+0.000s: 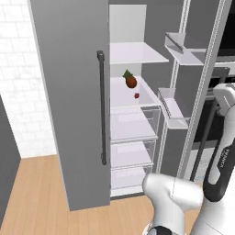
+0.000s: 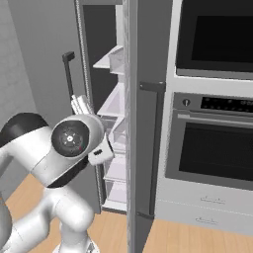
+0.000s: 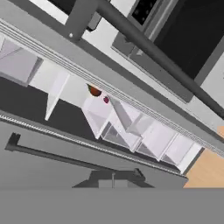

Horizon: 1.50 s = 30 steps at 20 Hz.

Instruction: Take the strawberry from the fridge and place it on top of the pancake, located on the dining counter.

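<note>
The fridge stands with its left door closed and its right door swung open, white shelves showing inside. The strawberry is a tiny red fruit on a middle shelf, just right of and below a larger orange-brown fruit with a green top. In the hand view, rolled sideways, the strawberry lies beside that fruit, well away from my gripper. The fingertips stand together, shut, holding nothing. The pancake and the dining counter are out of view.
The open fridge door carries white bins and stands between the fridge interior and a built-in oven stack. A long dark bar handle runs down the closed door. Wooden floor lies in front.
</note>
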{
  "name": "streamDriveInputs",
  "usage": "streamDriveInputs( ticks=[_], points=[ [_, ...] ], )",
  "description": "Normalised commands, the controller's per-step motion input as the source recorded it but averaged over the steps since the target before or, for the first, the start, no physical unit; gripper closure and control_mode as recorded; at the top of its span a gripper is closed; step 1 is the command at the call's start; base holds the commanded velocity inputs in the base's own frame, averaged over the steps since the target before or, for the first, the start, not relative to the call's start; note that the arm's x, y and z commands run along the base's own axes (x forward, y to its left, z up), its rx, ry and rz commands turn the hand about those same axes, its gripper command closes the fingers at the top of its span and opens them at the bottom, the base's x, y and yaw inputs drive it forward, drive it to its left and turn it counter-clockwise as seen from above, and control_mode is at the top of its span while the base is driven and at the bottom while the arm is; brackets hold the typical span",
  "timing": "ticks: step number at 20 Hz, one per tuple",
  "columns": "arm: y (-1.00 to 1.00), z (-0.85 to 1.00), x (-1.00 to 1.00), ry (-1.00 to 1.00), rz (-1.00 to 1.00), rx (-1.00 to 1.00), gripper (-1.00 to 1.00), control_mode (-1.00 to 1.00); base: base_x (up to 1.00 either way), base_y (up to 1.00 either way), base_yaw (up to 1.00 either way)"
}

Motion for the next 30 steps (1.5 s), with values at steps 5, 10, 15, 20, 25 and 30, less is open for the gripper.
streamDriveInputs(
  ticks=[5, 10, 15, 20, 25, 30],
  points=[
    [0.92, -0.01, 0.14, 0.40, 0.02, -0.43, 1.00, -1.00, 0.00, 0.00, 0.00],
    [0.24, -0.40, 0.13, 0.31, 0.19, -0.30, 1.00, -1.00, 0.00, 0.00, 0.00],
    [0.11, -0.50, 0.00, 0.05, 0.42, -0.08, -1.00, -1.00, 0.00, 0.00, 0.00],
    [0.33, -0.24, 0.01, -0.13, 0.10, -0.26, -1.00, -1.00, 0.00, 0.00, 0.00],
    [0.03, -0.27, -0.09, -0.17, 0.00, -0.21, -1.00, -1.00, 0.00, 0.00, 0.00],
    [0.00, -0.01, -0.10, -0.13, 0.01, -0.07, -1.00, -1.00, 0.00, 0.00, 0.00]
  ],
)
